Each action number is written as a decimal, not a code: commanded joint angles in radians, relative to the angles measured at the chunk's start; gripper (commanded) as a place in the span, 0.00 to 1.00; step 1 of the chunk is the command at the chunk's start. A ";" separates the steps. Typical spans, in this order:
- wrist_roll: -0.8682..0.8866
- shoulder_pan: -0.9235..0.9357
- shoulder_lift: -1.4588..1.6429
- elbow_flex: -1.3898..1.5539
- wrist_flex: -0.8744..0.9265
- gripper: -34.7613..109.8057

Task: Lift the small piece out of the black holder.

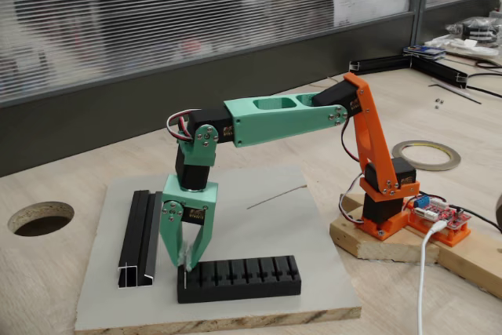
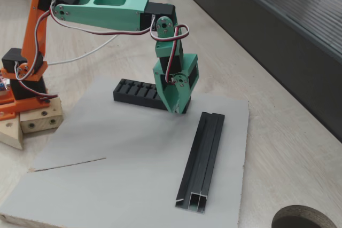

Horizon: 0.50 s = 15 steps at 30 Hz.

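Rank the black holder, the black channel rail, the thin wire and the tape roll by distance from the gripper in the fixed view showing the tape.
From the gripper:
1. black holder, directly below
2. black channel rail, left
3. thin wire, behind right
4. tape roll, far right

The arm is extended from its orange base, with the orange lower link raised steeply and the green upper link run nearly level. At the wrist the assembly is turned straight down. The end effector [image 1: 186, 260] [image 2: 176, 108] is pointed vertically downward, its two green fingers converged toward the tips. Whether the tips are fully closed cannot be determined in either fixed view.
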 commanded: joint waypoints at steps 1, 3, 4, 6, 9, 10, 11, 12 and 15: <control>0.005 -0.014 0.032 -0.026 -0.009 0.26; 0.005 -0.014 0.034 -0.026 -0.009 0.26; 0.005 -0.014 0.034 -0.026 -0.009 0.26; 0.003 -0.012 0.035 -0.026 -0.009 0.26; 0.003 -0.012 0.040 -0.026 -0.009 0.26; 0.003 -0.011 0.051 -0.026 -0.009 0.26; 0.003 -0.011 0.066 -0.025 -0.009 0.26; 0.003 -0.006 0.078 -0.025 -0.009 0.26; 0.003 0.046 0.087 -0.025 -0.008 0.26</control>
